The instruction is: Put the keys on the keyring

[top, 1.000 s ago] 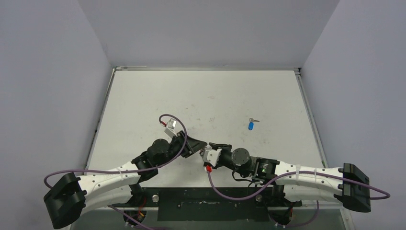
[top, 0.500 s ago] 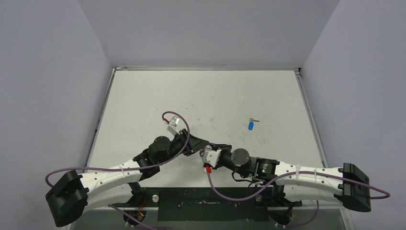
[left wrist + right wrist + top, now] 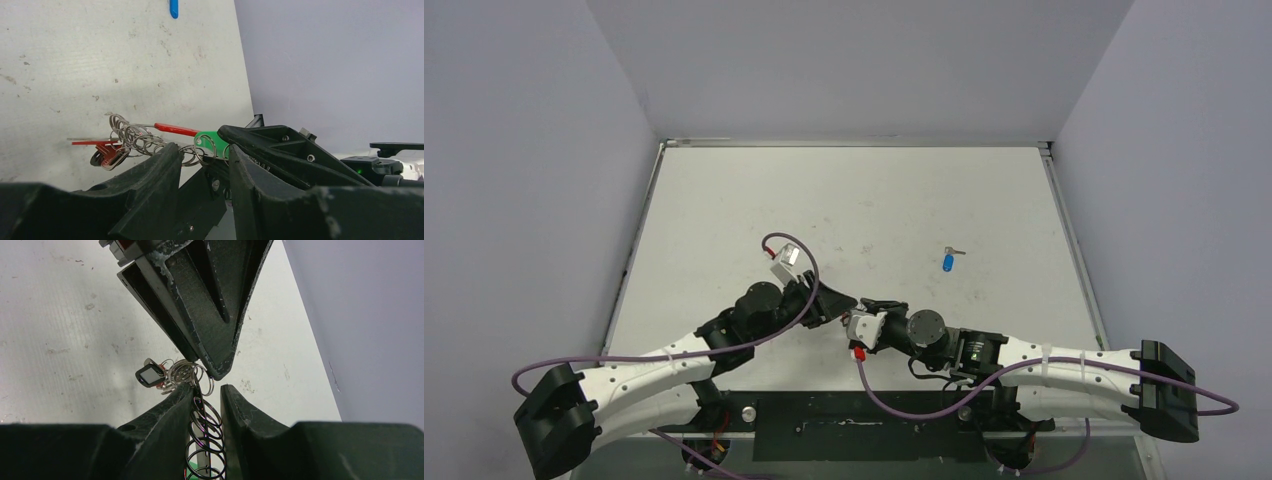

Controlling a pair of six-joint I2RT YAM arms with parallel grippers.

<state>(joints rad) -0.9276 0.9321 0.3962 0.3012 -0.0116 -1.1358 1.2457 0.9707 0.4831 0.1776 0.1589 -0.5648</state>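
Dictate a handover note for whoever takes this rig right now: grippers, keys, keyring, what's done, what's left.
Left gripper: part open at the keyring coil.
Right gripper: shut on the same coil from the opposite side, with the green key at its tips.
Blue key: loose on the table, out of both grips.
Done: cannot tell whether green is threaded.
Left: confirm green, then fetch and thread blue.

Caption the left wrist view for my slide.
Left end effector is part open at the keyring, right end effector presents the green key; blue key untouched.
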